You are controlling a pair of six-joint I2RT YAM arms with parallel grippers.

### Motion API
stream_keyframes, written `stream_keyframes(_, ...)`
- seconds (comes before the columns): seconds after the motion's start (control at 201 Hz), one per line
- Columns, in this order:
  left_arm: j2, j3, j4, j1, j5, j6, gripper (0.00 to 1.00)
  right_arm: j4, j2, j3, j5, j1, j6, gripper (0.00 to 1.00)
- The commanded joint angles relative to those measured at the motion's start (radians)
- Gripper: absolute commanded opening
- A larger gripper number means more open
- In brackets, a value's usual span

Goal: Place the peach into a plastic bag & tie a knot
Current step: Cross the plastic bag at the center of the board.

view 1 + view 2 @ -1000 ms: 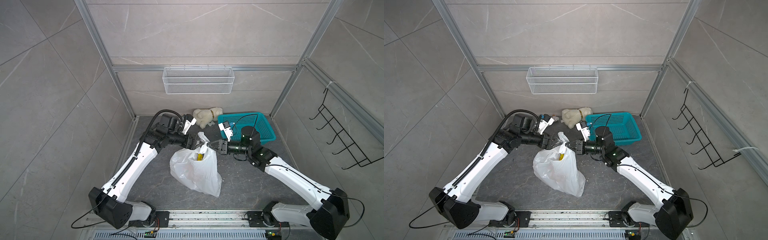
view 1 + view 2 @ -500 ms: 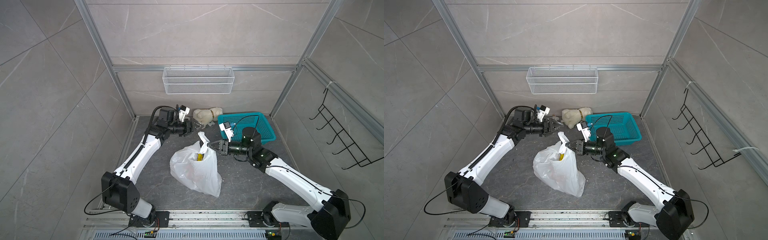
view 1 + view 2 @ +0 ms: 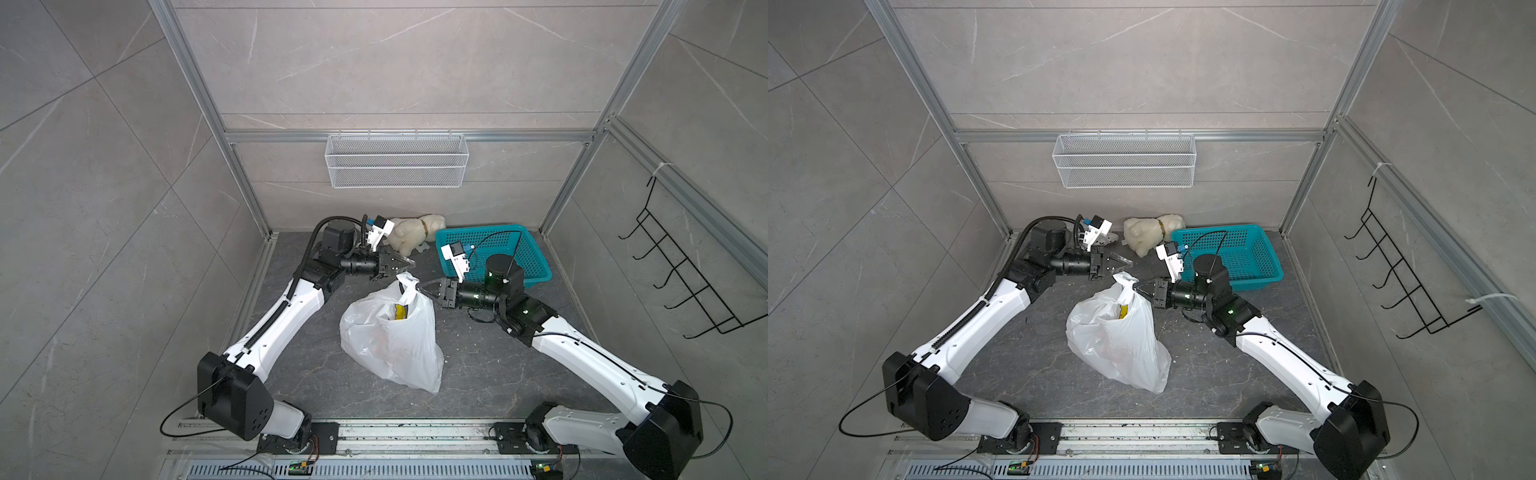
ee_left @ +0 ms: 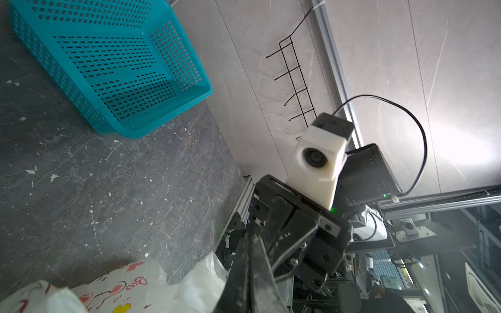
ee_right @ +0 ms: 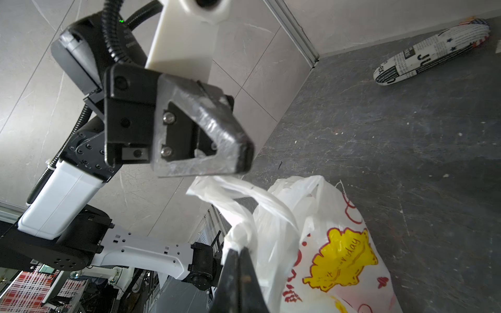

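Shows plastic bag (image 3: 390,340) mid-floor, left gripper (image 3: 409,262) just behind-left, right gripper (image 3: 419,286) touching its right; basket (image 3: 536,275) behind right, plush toy (image 3: 409,237) left of basket.

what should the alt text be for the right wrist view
The right gripper, jaws shut, pinches the plastic bag at its knot on the dark floor. The left gripper hangs shut just beyond, holding a handle of the bag.
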Motion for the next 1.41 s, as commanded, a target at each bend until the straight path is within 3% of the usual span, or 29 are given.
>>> stream_keyframes(0.0, -0.086, -0.028, 0.035, -0.001, 0.060, 0.035, 0.00, 0.051, -0.019, -0.023, 0.039, -0.009, 0.058, 0.00)
stream_keyframes(0.244, -0.158, -0.120, 0.040, -0.012, 0.106, 0.054, 0.00, 0.103, -0.012, -0.042, 0.089, -0.015, 0.124, 0.00)
stream_keyframes(0.418, -0.173, -0.142, -0.009, -0.082, 0.107, 0.119, 0.00, 0.116, 0.001, -0.039, 0.108, -0.016, 0.164, 0.00)
stream_keyframes(0.582, -0.166, -0.134, -0.147, -0.170, -0.011, 0.242, 0.00, 0.131, 0.003, -0.039, 0.091, -0.016, 0.188, 0.00)
stream_keyframes(0.727, -0.149, -0.142, -0.234, -0.220, -0.174, 0.323, 0.06, 0.122, -0.005, -0.042, 0.084, -0.016, 0.195, 0.00)
stream_keyframes(0.961, -0.141, -0.262, -0.004, -0.239, -0.330, 0.221, 0.06, 0.102, -0.022, -0.043, 0.067, -0.015, 0.201, 0.00)
stream_keyframes(1.17, -0.121, -0.289, 0.083, -0.258, -0.464, 0.220, 0.02, 0.094, -0.033, -0.052, 0.034, -0.015, 0.213, 0.00)
stream_keyframes(1.403, -0.199, -0.398, 0.211, -0.258, -0.591, 0.200, 0.01, 0.010, -0.076, -0.042, 0.009, -0.014, 0.180, 0.00)
